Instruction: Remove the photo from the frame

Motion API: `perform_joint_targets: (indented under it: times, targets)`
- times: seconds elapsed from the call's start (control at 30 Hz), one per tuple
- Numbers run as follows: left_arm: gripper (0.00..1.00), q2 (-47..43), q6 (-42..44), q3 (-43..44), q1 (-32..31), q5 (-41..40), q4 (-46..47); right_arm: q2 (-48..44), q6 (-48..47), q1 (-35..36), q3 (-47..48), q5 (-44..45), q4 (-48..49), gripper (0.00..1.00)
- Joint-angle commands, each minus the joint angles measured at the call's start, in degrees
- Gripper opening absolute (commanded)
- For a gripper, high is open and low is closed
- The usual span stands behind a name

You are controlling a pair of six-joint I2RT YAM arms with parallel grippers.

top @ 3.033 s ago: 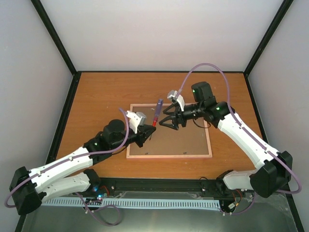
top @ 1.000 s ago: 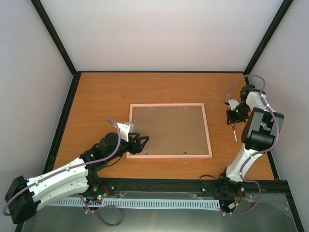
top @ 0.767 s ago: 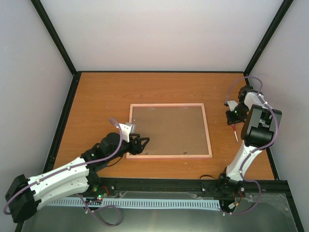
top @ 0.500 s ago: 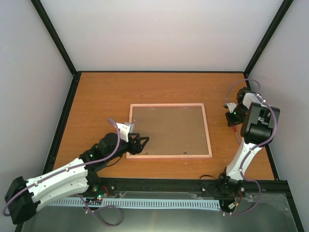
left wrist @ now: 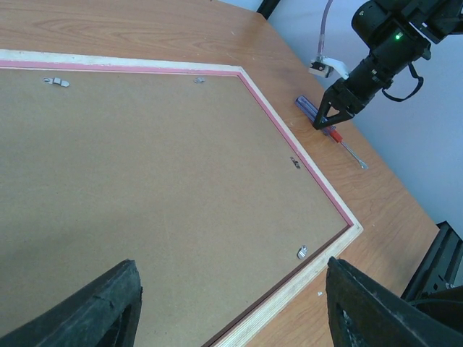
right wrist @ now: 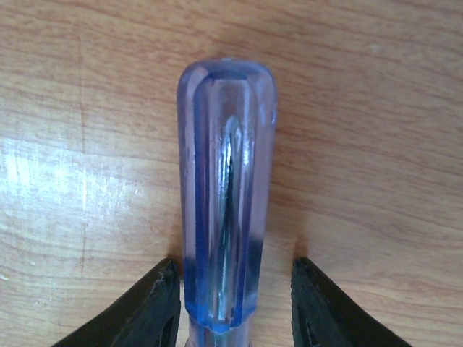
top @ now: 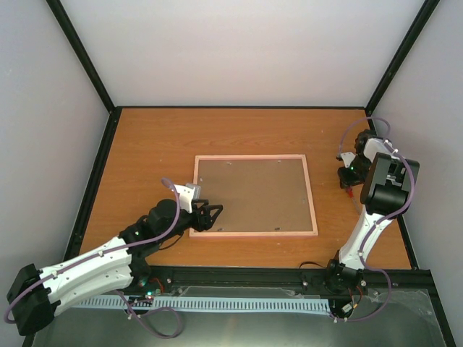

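Now, frame (top: 253, 195) back-up on table (top: 159, 137), right hand (right wrist: 233, 296) parted around screwdriver (right wrist: 226, 166)

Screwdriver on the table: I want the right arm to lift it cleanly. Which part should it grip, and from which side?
I'd grip the screwdriver by its translucent blue handle, across the width, coming straight down. It lies flat on the table, right of the frame; the handle is its thickest part, with long near-parallel sides. The right gripper straddles it with open jaws.

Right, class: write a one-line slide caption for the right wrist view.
Blue screwdriver handle on the wooden table, right gripper open around it, jaws clear of both sides.
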Motion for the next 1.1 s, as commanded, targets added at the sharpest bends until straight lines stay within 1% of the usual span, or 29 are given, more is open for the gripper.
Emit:
perform_joint_targets:
  times: [0.0,0.1,0.23,0.33,0.4,0.47,0.57,0.67,0.77,0.8,0.9,1.07]
  targets:
    - [0.7,0.3,-0.3,-0.5,0.0,-0.7,2.1,-0.8,0.2,-0.2,0.5,-0.2,-0.5,0.42]
    - [0.7,0.9,-0.1,-0.1,0.0,-1.1,1.5,-3.6,0.7,-0.2,0.5,-2.4,-3.6,0.45]
    - [0.7,1.5,0.4,0.8,0.0,-1.6,0.0,-11.1,0.7,-0.1,0.2,-8.1,-8.5,0.52]
    - [0.7,1.9,1.5,1.4,0.0,-2.2,-1.6,-17.6,-2.5,2.6,-1.1,-13.6,-11.6,0.54]
    - [0.7,2.4,2.1,2.5,0.0,-3.0,-3.7,-23.0,-6.8,7.1,-4.3,-17.9,-12.6,0.53]
    - [0.7,3.1,3.9,3.8,0.0,-3.0,-5.4,-28.9,-11.4,14.1,-9.5,-21.2,-12.3,0.51]
    - [0.66,5.2,5.5,6.4,0.0,-4.3,-9.8,-37.2,-15.3,24.5,-18.3,-24.0,-7.8,0.49]
    - [0.62,7.4,7.3,8.8,0.0,-3.1,-14.4,-41.6,-16.2,33.6,-25.3,-23.6,-2.4,0.47]
    - [0.61,8.2,7.9,9.3,0.0,-1.4,-15.6,-42.3,-17.5,39.2,-29.1,-22.5,-0.7,0.47]
    - [0.62,8.3,7.9,9.2,0.0,-1.0,-15.7,-42.4,-18.0,40.9,-30.7,-22.2,-0.6,0.48]
    - [0.68,9.7,7.1,10.5,0.0,-1.3,-18.0,-43.6,-19.1,45.4,-34.3,-20.1,0.9,0.5]
    - [0.7,13.4,8.0,12.8,0.0,-1.3,-19.8,-45.0,-18.5,49.9,-38.8,-13.8,4.4,0.5]
